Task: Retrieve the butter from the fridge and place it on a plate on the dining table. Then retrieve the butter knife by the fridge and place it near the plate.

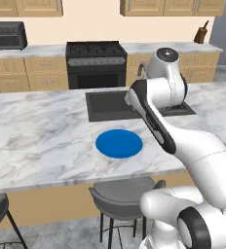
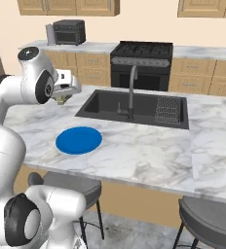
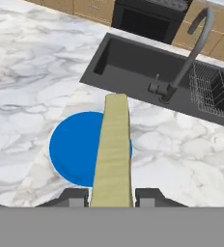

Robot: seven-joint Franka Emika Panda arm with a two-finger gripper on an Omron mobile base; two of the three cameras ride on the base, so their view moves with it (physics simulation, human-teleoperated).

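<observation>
Marble counter (image 1: pixel 37 131), sink (image 3: pixel 133 62) at far side. Jaws clamped on butter (image 3: pixel 113 149) at its near end, stick jutting out above blue plate (image 3: pixel 73 149). Likely light, soft, greasy; gentle mid-stick grip would mark it least.

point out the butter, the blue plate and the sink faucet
butter (image 3: pixel 113 149), hand view, middle of the stick's top face
plate (image 1: pixel 119 143), left base view, centre of the disc
faucet (image 2: pixel 132 87), right base view, midway up the upright neck
</observation>
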